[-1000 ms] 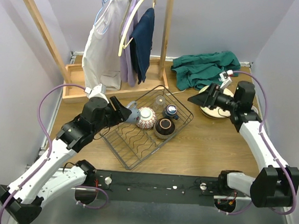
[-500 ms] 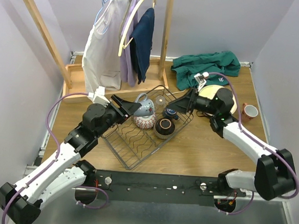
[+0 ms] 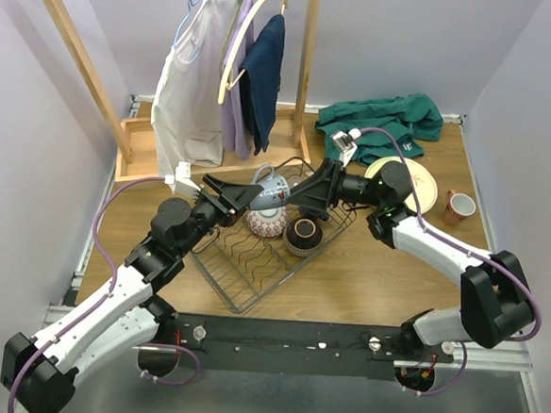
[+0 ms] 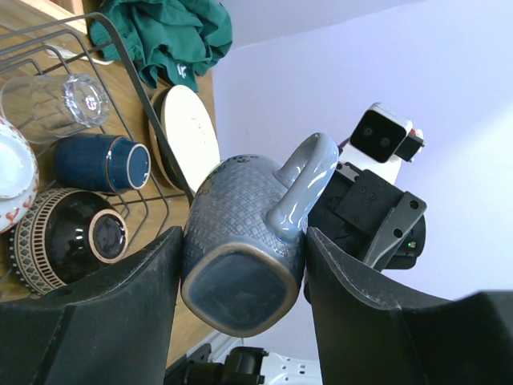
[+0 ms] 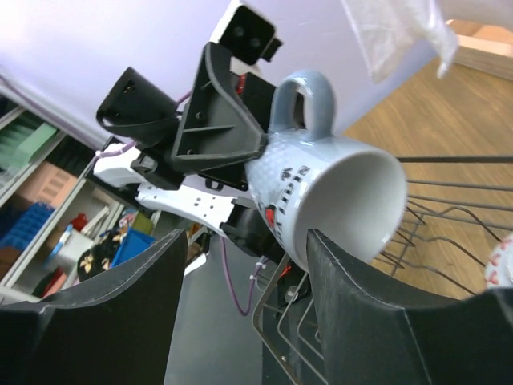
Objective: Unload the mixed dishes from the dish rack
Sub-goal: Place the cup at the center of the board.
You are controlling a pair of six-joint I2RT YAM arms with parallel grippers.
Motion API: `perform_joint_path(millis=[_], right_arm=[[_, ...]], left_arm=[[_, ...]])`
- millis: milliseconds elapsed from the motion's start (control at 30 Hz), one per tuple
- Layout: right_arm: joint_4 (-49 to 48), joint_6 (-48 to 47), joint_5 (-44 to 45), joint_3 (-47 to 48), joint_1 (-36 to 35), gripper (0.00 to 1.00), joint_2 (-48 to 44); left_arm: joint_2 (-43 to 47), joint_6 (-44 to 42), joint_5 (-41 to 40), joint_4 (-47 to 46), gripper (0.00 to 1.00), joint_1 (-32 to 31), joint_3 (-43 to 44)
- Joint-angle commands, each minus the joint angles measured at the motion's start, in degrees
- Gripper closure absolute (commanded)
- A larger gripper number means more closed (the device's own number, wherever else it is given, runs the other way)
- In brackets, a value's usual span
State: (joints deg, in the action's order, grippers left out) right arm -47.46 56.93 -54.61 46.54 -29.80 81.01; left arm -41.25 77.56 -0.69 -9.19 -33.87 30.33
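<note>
The unloading is judged to be partly done. Outside the dish rack [image 3: 216,278], at the right of the overhead view, a stack of cream plates [image 3: 424,184] is seen on the bench [image 3: 394,271], and one red cup [image 3: 460,207] is set just to its right. How many plates are in the stack cannot be counted. One grey-blue mug [image 4: 240,224] is held in the air above the far part of the rack, near the centre of the overhead view. Its base is clamped between the fingers of the left hand [image 3: 246,197], with the handle turned upward. The right hand [image 3: 300,195] is brought up to the mug from the right, so a handover is presumed to be the step in hand. In the right wrist view the mug's open mouth is seen at the tip of one of that hand's parted fingers. Whether the mug is already touched or gripped by them cannot be told. Four pieces are counted inside the rack: one white patterned bowl [image 3: 267,225], one dark bowl [image 3: 304,234], one dark blue cup [image 4: 108,164] standing upside down, and one clear glass [image 4: 60,100], also upside down. These four, and the mug once it is set down, are judged to be what is left of the task.
</note>
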Motion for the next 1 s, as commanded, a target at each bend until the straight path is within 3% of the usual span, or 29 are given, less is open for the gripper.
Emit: perform_joint_path(millis=[0,100,200,333,400,433,500,633,667,833,967], right_arm=[[-5.36,1.08,-1.64,2.32,-1.92,0.35,1.87],[-5.71,0.99,-1.64,2.76,-2.63,0.44,2.83],[-6.15,0.99,-1.64,3.11,-3.07,0.59,3.63],[-6.16,0.91,-1.73,3.03,-3.07,0.87,3.54],[-4.58,-0.58,-1.64,3.29,-3.07,0.94,2.84],[-2.13,-1.46,-1.55,3.38,-3.16,0.99,2.49],[1.3,-5.14,-1.38,4.08,-3.07,0.99,1.17],[21.28,-15.59,1.51,6.97,-3.07,0.99,-2.25],[25.27,-18.14,3.52,7.85,-3.07,0.99,-2.96],[51.69,-33.62,12.14,15.57,-2.81,0.99,-6.57],[67.21,-40.39,24.5,21.9,-2.11,0.99,-7.89]], left_arm=[[0.21,1.98,2.88,-7.94,1.0,-0.32,-0.18],[-0.66,2.77,3.76,-10.05,1.0,-0.58,-0.71],[-0.84,3.12,4.38,-11.64,1.0,-0.76,-1.41],[-0.23,2.95,4.38,-11.64,1.0,-0.85,-2.29],[0.64,2.77,3.5,-11.03,1.0,-0.85,-3.16],[1.08,2.6,3.07,-10.07,0.93,-0.85,-3.43],[2.4,1.9,1.66,-8.48,0.83,-0.85,-4.13],[5.39,-1.96,-2.38,-1.91,0.4,-0.85,-4.58],[6.09,-4.5,-3.26,-0.4,0.35,-0.76,-4.57],[10.57,-13.47,-9.75,11.0,0.11,-0.76,-1.94],[12.86,-24.18,-14.59,17.97,0.05,-0.67,1.4]])
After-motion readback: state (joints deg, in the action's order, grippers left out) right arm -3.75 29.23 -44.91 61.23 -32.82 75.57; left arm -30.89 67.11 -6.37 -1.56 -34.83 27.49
